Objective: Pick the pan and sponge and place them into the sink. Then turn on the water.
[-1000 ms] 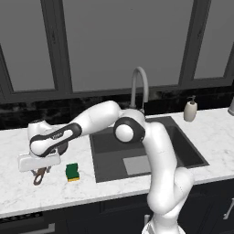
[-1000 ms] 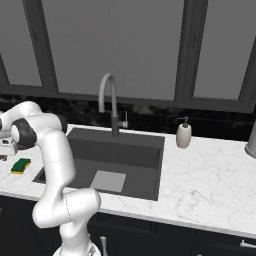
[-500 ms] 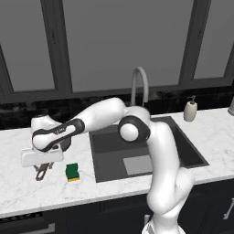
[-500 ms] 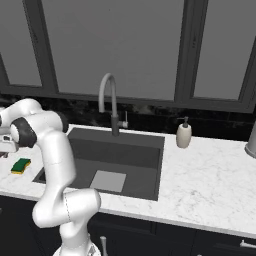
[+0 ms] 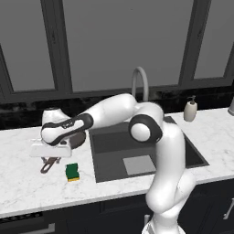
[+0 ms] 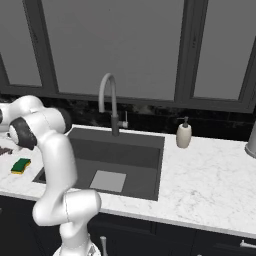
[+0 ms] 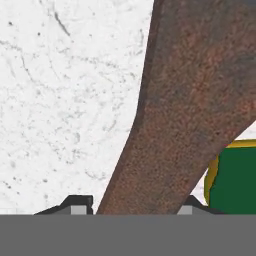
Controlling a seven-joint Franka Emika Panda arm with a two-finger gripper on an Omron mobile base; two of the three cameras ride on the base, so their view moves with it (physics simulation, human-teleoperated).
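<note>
The reddish-brown pan [image 5: 77, 138] is left of the sink [image 5: 109, 141], its long handle [image 5: 48, 164] pointing toward the counter's front. My gripper [image 5: 50, 157] is shut on that handle. In the hand view the pan handle [image 7: 190, 100] runs between the two fingertips of my gripper [image 7: 134, 206] and fills the gap between them. The green and yellow sponge [image 5: 71, 172] lies on the marble just right of the handle; the sponge [image 7: 235, 185] also shows beside the handle in the hand view, and the sponge [image 6: 21, 165] sits left of the sink [image 6: 125, 155]. No water is in view at the faucet [image 5: 139, 80].
A soap bottle [image 5: 190, 109] stands on the counter right of the basin, and the same soap bottle [image 6: 184, 135] shows behind the sink's right corner. The curved faucet [image 6: 111, 100] rises behind the basin. Dark windows line the back wall.
My hand has moved up and to the right, toward the sink, and the pan handle has shifted with it. The sponge has stayed put.
</note>
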